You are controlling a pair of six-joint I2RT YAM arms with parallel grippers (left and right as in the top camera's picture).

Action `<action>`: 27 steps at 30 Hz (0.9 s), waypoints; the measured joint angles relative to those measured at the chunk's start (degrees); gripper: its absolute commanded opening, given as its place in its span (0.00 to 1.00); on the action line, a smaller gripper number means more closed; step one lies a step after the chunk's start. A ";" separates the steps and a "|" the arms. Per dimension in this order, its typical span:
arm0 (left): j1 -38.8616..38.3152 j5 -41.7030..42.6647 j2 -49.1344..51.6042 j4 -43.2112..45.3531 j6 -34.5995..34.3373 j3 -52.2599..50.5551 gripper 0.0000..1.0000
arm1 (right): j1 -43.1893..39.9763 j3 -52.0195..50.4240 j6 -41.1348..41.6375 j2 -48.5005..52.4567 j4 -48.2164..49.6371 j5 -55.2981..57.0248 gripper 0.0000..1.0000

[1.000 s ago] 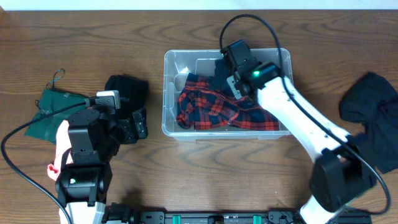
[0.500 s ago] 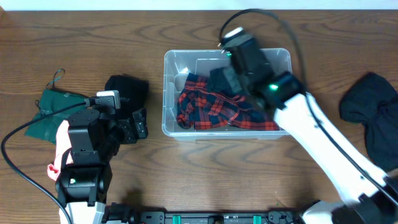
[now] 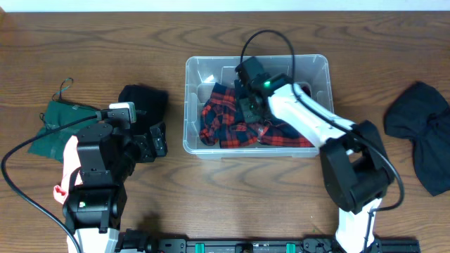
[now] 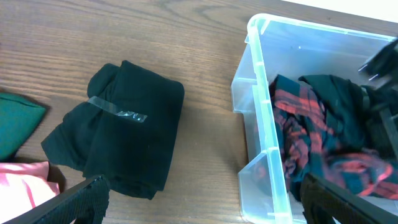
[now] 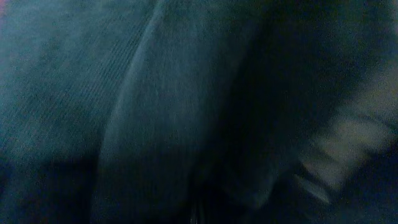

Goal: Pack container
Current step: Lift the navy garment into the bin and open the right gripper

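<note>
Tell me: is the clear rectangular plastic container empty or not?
Not empty. The clear rectangular plastic container holds a crumpled red-and-navy plaid cloth, seen through its open top.

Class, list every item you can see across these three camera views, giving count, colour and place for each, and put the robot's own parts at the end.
container: one, clear plastic, centre of the table
plaid cloth: one, red and navy, inside the container
dark cloth: one, blackish green, inside the container beside the plaid cloth
folded black garment: one, black with a strip of clear tape, on the table left of the container
green cloth: one, dark green, far left of the table
pink cloth: one, pink, left side, by the left arm
dark garment: one, near black, far right of the table
table: one, brown wood
left end effector: one, black, open, beside the folded black garment
right end effector: one, black, down among the clothes in the container; shut
</note>
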 measured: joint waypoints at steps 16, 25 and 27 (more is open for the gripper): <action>0.00 0.00 0.00 0.00 -0.02 0.00 0.98 | -10.40 1.95 -0.02 -24.22 -4.85 16.61 0.60; 0.00 0.00 0.00 0.02 -0.02 0.00 0.98 | -39.60 1.49 -11.54 -27.06 -11.82 23.82 0.79; 0.00 0.00 0.00 0.00 -0.02 0.00 0.98 | -43.95 -0.09 -15.04 -23.26 -13.09 23.32 0.80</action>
